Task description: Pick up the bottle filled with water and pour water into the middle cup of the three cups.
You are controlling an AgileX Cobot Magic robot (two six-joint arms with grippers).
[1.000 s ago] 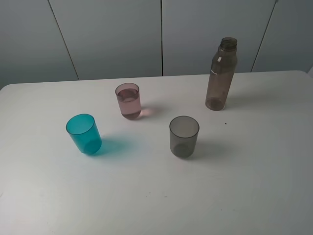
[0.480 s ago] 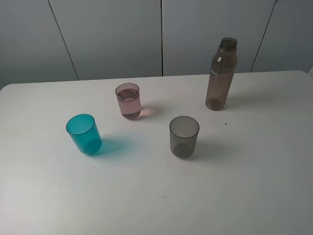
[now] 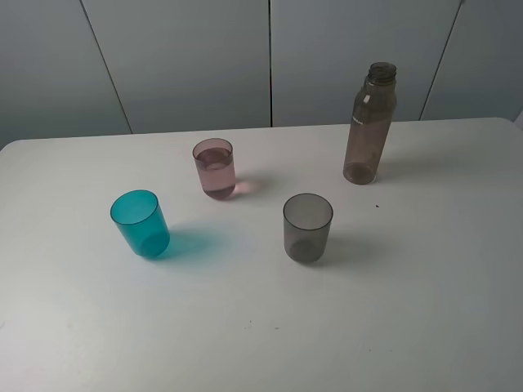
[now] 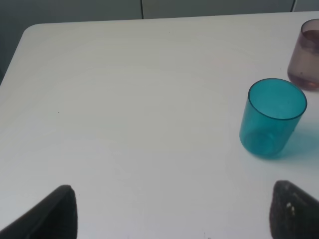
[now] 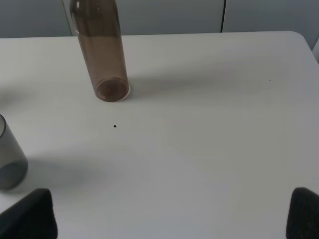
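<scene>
The smoky brown bottle (image 3: pixel 370 124) stands upright, uncapped, at the back right of the white table; it also shows in the right wrist view (image 5: pixel 101 50). The pink middle cup (image 3: pixel 215 168) stands at the back centre-left and holds some water; its edge shows in the left wrist view (image 4: pixel 305 62). The teal cup (image 3: pixel 140 224) stands front left, also in the left wrist view (image 4: pixel 271 118). The grey cup (image 3: pixel 308 228) stands front centre, also in the right wrist view (image 5: pixel 9 159). My left gripper (image 4: pixel 172 219) and right gripper (image 5: pixel 169 219) are both open and empty, back from the things.
The white table (image 3: pixel 409 310) has a small dark speck (image 3: pixel 377 206) near the bottle. Grey wall panels (image 3: pixel 270 57) run behind the table's far edge. No arm shows in the exterior view.
</scene>
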